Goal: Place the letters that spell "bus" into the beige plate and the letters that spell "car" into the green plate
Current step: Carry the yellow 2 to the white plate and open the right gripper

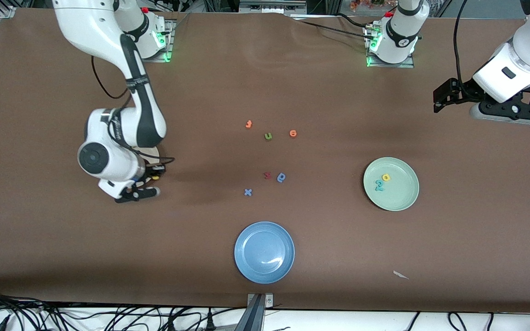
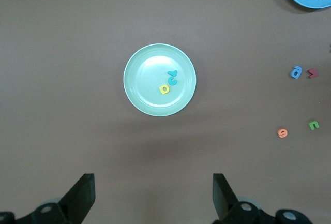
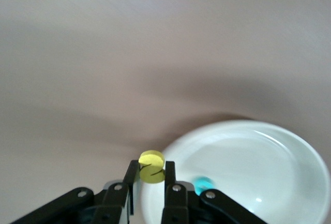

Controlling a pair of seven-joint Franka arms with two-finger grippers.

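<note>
Front view: the green plate (image 1: 391, 184) sits on the brown tabletop (image 1: 338, 257) toward the left arm's end, holding a yellow letter (image 1: 386, 177) and two teal letters (image 1: 378, 185). The blue plate (image 1: 264, 252) lies nearer the camera than the green plate, toward the middle of the tabletop. Farther from the camera than the blue plate lie loose letters: a blue x (image 1: 247, 192), a dark red letter (image 1: 267, 175), a blue round-bowled letter (image 1: 281, 177), an olive u (image 1: 268, 136), an orange e (image 1: 293, 133) and an orange letter (image 1: 248, 124). The beige plate (image 1: 152, 151) is at the right arm's end, mostly hidden under that arm. The right claw (image 1: 154, 177) is low over the beige plate with a yellow piece (image 1: 155, 177) at its tips. The left claw (image 1: 442, 99) waits in the air at its own end of the tabletop. Left wrist view: the left claw's fingers (image 2: 83, 195) stand wide apart and released, with nothing between them; the green plate (image 2: 139, 97) with its three letters lies below. Right wrist view: the right claw (image 3: 152, 175) is clenched on the yellow piece (image 3: 151, 166), whose letter shape I cannot tell, above the rim of the beige plate (image 3: 289, 146); a teal letter (image 3: 202, 184) lies in that plate just beside the fingers.
</note>
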